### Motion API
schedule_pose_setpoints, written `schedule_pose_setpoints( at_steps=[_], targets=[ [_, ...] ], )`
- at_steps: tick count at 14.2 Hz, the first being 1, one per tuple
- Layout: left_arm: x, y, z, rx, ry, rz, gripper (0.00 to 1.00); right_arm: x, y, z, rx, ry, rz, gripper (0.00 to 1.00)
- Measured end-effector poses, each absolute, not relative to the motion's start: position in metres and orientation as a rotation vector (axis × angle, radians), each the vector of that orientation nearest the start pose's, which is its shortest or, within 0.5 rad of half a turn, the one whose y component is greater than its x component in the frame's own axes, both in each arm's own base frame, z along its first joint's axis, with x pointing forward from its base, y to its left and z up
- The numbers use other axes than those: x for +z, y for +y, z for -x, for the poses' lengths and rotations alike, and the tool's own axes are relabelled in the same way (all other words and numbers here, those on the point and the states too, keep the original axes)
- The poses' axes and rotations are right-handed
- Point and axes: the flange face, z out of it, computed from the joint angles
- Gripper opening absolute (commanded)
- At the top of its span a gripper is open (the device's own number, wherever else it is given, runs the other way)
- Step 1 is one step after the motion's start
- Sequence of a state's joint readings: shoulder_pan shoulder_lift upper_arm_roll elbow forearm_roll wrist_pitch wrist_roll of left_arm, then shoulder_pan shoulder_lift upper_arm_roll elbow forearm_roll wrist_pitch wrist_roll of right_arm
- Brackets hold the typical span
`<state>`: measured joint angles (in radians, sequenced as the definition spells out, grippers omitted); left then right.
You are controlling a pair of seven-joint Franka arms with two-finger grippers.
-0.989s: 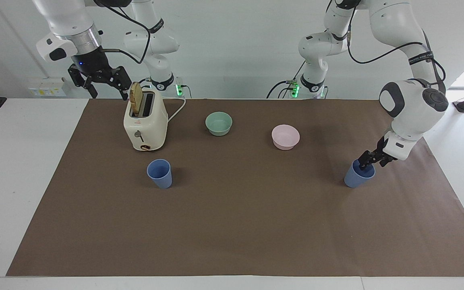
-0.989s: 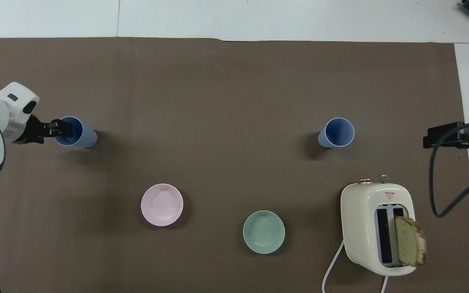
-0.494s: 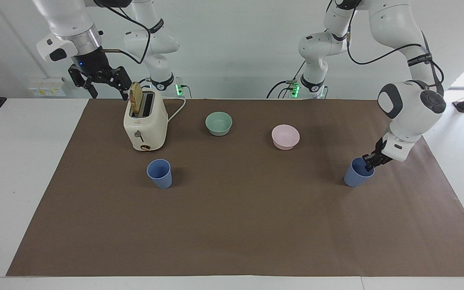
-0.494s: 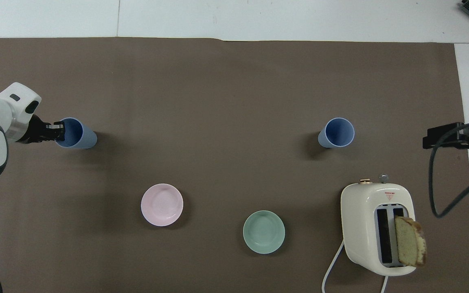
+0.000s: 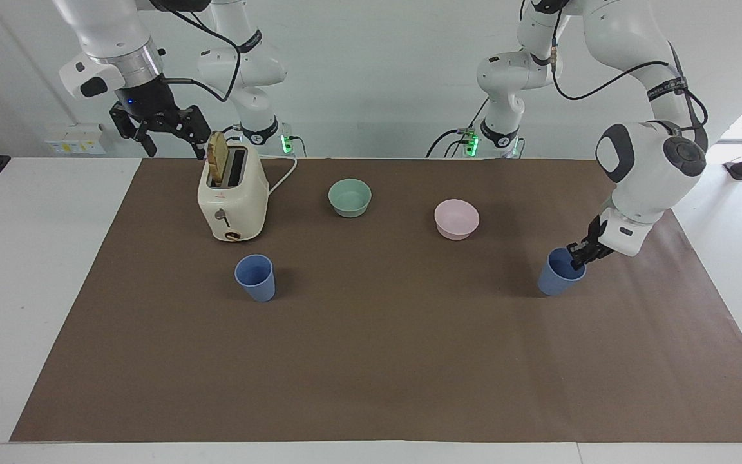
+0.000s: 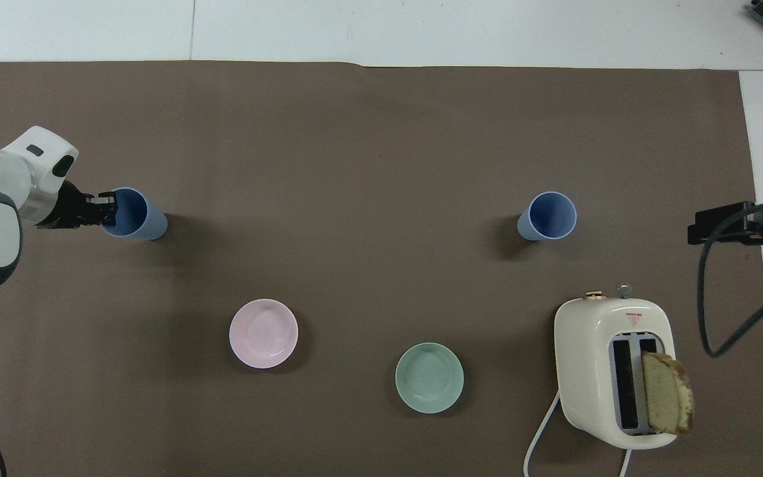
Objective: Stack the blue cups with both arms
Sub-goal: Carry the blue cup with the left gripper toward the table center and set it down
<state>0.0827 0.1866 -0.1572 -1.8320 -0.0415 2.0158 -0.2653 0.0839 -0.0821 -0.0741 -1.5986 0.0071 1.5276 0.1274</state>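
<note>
One blue cup (image 5: pixel 558 276) (image 6: pixel 138 215) is at the left arm's end of the table, tilted. My left gripper (image 5: pixel 580 255) (image 6: pixel 104 207) is shut on its rim, one finger inside the cup and one outside. The other blue cup (image 5: pixel 256 277) (image 6: pixel 551 215) stands upright and alone at the right arm's end, farther from the robots than the toaster. My right gripper (image 5: pixel 174 147) (image 6: pixel 739 225) hangs open and empty in the air beside the toaster's top, near the mat's edge.
A cream toaster (image 5: pixel 232 200) (image 6: pixel 610 371) holds a slice of bread (image 5: pixel 218 158) (image 6: pixel 666 392) in one slot. A mint-green bowl (image 5: pixel 350 197) (image 6: pixel 429 377) and a pink bowl (image 5: pixel 456 219) (image 6: pixel 263 333) sit nearer to the robots than the cups. A brown mat (image 5: pixel 371 361) covers the table.
My left gripper closed on the cup's rim and has drawn the cup a little toward the middle of the table. The right arm has stayed where it was.
</note>
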Motion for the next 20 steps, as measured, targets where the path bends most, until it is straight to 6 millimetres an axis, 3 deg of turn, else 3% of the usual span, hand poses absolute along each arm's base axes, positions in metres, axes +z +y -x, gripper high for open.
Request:
schedule_pose_setpoints(
  at_steps=[2,5,10,13,20],
  targets=[
    [0.446,-0.106,-0.604,0.004,-0.408,3.190,0.00,0.652,0.004,-0.524,-0.015,0.183,3.122,1.00],
    [0.449,-0.197,-0.582,0.017,-0.425,3.206,0.00,0.652,0.004,-0.524,-0.015,0.183,3.122,1.00],
    [0.446,-0.285,-0.553,0.003,-0.351,3.289,0.00,0.652,0.004,-0.524,-0.015,0.183,3.122,1.00],
    [0.428,-0.308,-0.551,-0.008,-0.336,3.302,0.00,0.652,0.004,-0.524,-0.015,0.183,3.122,1.00],
    [0.389,-0.312,-0.561,0.009,-0.350,3.301,0.00,0.651,0.004,-0.524,-0.012,0.183,3.122,1.00]
  ],
)
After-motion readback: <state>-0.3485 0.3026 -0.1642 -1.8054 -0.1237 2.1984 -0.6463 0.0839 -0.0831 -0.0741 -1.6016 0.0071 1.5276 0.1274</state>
